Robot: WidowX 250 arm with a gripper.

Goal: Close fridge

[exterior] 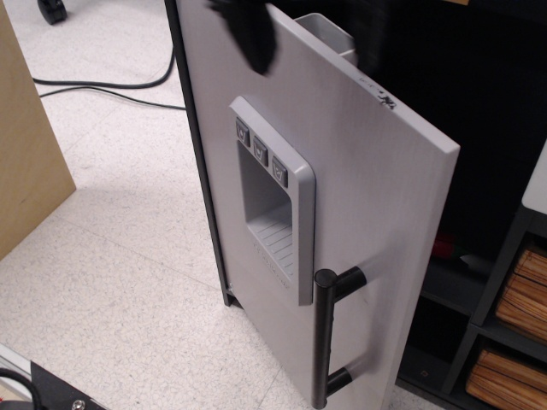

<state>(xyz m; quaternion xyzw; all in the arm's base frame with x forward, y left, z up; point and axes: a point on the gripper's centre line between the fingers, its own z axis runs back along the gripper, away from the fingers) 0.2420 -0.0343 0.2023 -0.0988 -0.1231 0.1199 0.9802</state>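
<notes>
The light grey flat-panelled toy fridge door (pixel 359 213) fills the middle of the frame, swung most of the way across the dark grey cabinet interior (pixel 479 128) yet ajar, its free edge angling out toward four o'clock. Set into the door at centre is the recessed grey plastic dispenser panel (pixel 272 205), three small square buttons stepping down along its top edge, a ribbed tray at its bottom. Down at six o'clock the black cylindrical vertical bar handle (pixel 322 337) stands off the door on two short posts. At twelve o'clock a dark, blurred piece of the robot gripper (pixel 252 30) hangs over the door's top edge; it is smeared and mostly cut off by the frame, so whether the jaws are released or clenched cannot be told. Just beside it at one o'clock a pale grey plastic door bin (pixel 329 34) peeks above the door's top. At three o'clock, past the door's free edge, a sliver of something red (pixel 444 246) shows on the shelf inside. At four o'clock sits the open grey shelf unit (pixel 504 282) with tan woven baskets (pixel 513 337). A tan wooden board (pixel 30 171) leans in at nine o'clock, and black cables (pixel 102 85) trail over the speckled white floor (pixel 128 282) at ten o'clock.
</notes>
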